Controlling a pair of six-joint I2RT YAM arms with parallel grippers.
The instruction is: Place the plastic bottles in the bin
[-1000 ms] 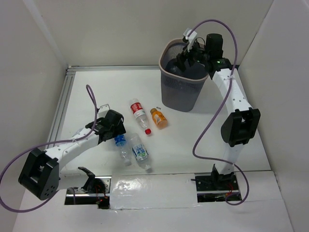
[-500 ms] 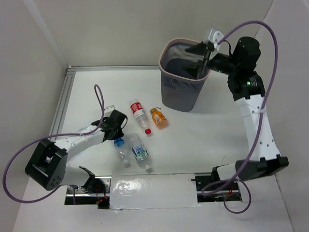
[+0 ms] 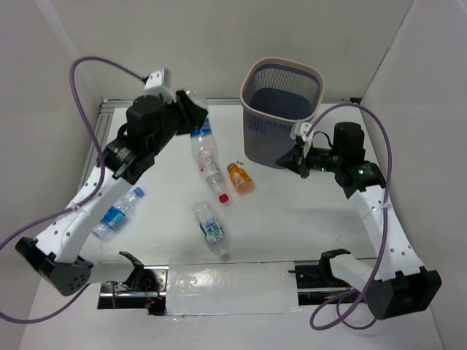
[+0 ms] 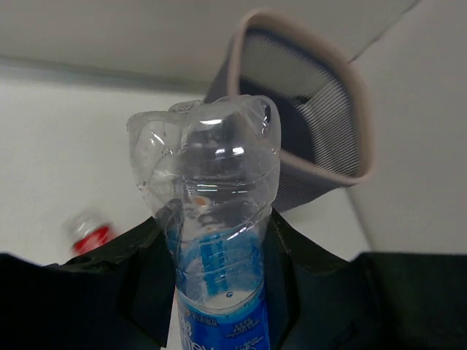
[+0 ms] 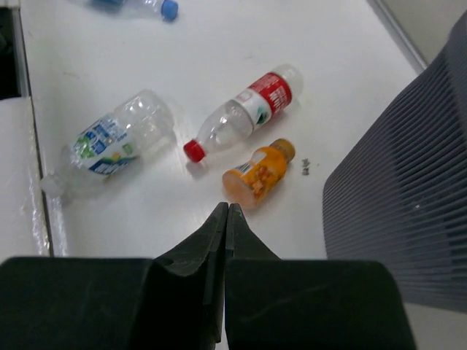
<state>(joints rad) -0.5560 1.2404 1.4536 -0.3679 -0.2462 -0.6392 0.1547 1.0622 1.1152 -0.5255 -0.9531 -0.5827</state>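
The jaws of the left gripper (image 3: pixel 193 118) clamp a blue-label bottle (image 4: pixel 219 219) high and left of the bin (image 3: pixel 266 135), probably to clear its rim, while the right gripper (image 5: pixel 225 219) keeps its jaws together, empty.

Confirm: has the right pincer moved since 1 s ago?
Yes. In the top view the right pincer left the mouth of the mesh bin and came down-frame; it now sits outside the front wall.
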